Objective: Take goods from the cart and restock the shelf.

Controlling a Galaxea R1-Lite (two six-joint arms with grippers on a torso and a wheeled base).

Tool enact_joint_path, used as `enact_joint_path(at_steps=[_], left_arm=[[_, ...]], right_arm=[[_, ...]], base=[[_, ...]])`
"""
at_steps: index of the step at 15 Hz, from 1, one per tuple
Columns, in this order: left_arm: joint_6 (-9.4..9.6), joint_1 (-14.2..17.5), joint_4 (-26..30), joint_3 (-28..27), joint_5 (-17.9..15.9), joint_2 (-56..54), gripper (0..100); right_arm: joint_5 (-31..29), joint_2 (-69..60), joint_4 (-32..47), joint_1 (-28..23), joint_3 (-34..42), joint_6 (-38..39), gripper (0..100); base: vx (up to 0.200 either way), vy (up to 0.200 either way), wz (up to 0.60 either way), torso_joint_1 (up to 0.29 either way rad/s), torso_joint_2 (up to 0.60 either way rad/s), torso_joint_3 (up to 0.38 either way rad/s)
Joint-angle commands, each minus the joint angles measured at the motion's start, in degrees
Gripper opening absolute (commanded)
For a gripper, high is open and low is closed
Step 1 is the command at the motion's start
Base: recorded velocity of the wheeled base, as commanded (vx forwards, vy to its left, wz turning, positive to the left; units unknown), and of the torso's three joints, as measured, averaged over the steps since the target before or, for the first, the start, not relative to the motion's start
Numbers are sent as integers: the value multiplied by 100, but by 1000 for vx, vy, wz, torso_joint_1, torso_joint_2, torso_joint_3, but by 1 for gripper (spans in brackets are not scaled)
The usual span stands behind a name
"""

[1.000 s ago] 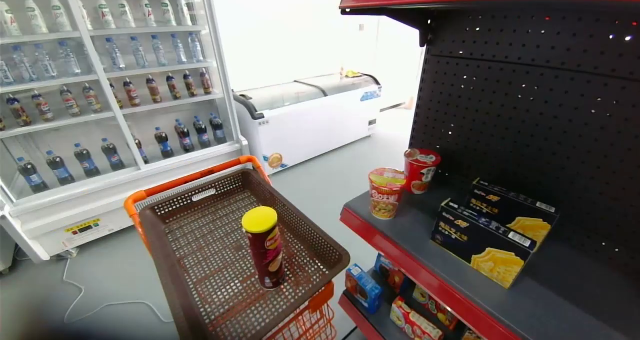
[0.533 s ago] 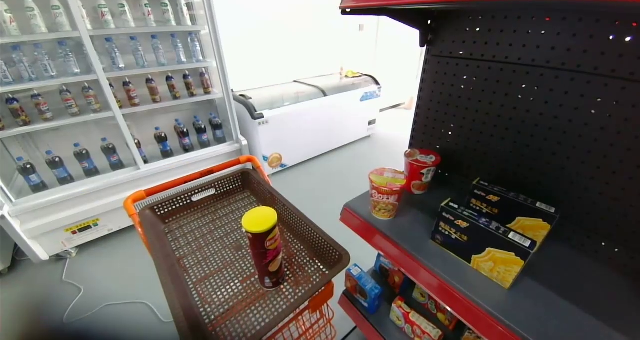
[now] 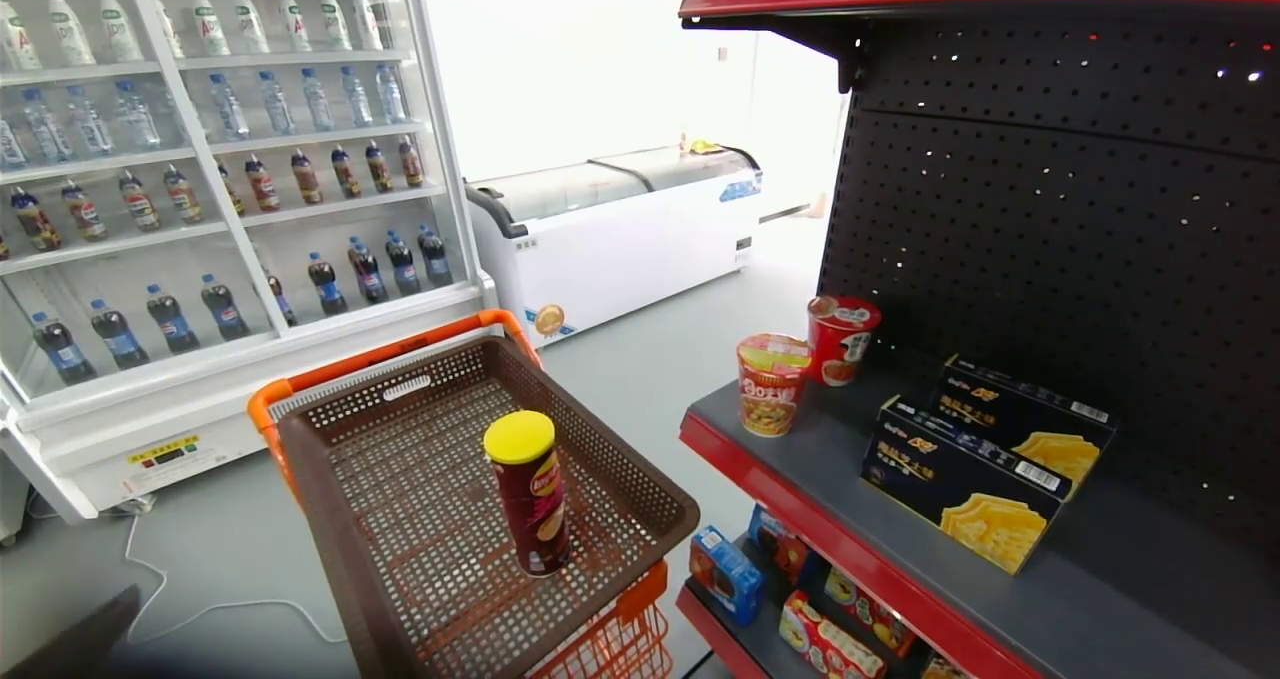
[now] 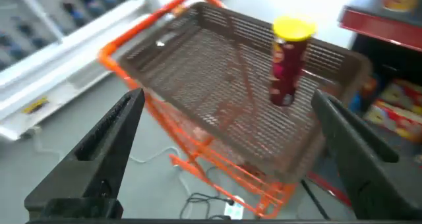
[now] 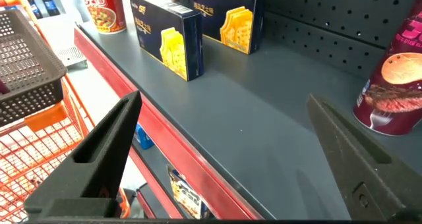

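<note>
Grey floor [image 3: 640,369] between cart [image 3: 610,439] rim and shelf [image 3: 800,515] edge

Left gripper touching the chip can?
Apart. Left wrist view: open left gripper hangs short of the chip can; basket mesh shows between it and both fingers.

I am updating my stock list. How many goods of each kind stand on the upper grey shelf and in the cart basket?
Noodle cups: 2, on the shelf.
Dark blue boxes: 2, on the shelf.
Snack cans: 2, one on the shelf, one in the cart basket.
Total: 6
</note>
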Motion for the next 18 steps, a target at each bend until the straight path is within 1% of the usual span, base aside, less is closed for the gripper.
enact_joint_path(at_steps=[1, 2, 3, 4, 5, 6, 8, 9, 10, 12, 13, 14, 16, 17, 18], left_arm=[[223, 279, -139, -274, -1399, 1616, 100], [346, 332, -359, -239, -1908, 1915, 100], [487, 402, -438, -221, -2031, 2179, 100], [487, 402, -438, -221, -2031, 2179, 100], [891, 930, -535, -230, -2128, 2970, 100], [1006, 947, -649, -248, -2269, 3313, 100], [1225, 930, -939, -239, -2348, 3963, 100], [1269, 921, -1115, -230, -2357, 4218, 100], [1269, 895, -1352, -213, -2357, 4438, 100], [1269, 754, -2073, -11, -2365, 4956, 100], [1269, 710, -2240, 42, -2365, 5035, 100], [1269, 604, -2618, 174, -2365, 5220, 100], [1269, 332, -2732, 236, -2357, 5352, 100], [1269, 244, -2802, 209, -2357, 5396, 100], [1260, 235, -2820, 200, -2357, 5396, 100]], right_arm=[[-2, 7, -1, 0, 1, 0, 100], [-2, 7, -1, 0, 1, 0, 100], [-2, 7, -1, 0, 1, 0, 100], [-2, 7, -1, 0, 1, 0, 100], [-2, 7, -1, 0, 1, 0, 100], [-2, 7, -1, 0, 1, 0, 100], [-2, 7, -1, 0, 1, 0, 100], [-2, 7, -1, 0, 1, 0, 100], [-2, 7, -1, 0, 1, 0, 100], [-2, 7, -1, 0, 1, 0, 100], [-2, 7, -1, 0, 1, 0, 100], [-2, 7, -1, 0, 1, 0, 100], [-2, 7, -1, 0, 1, 0, 100], [-2, 7, -1, 0, 1, 0, 100], [-2, 7, -1, 0, 1, 0, 100]], base=[[0, 0, 0, 0, 0, 0], [0, 0, 0, 0, 0, 0], [0, 0, 0, 0, 0, 0], [0, 0, 0, 0, 0, 0], [0, 0, 0, 0, 0, 0], [0, 0, 0, 0, 0, 0], [0, 0, 0, 0, 0, 0], [0, 0, 0, 0, 0, 0], [0, 0, 0, 0, 0, 0], [0, 0, 0, 0, 0, 0], [0, 0, 0, 0, 0, 0], [0, 0, 0, 0, 0, 0], [0, 0, 0, 0, 0, 0], [0, 0, 0, 0, 0, 0], [0, 0, 0, 0, 0, 0]])
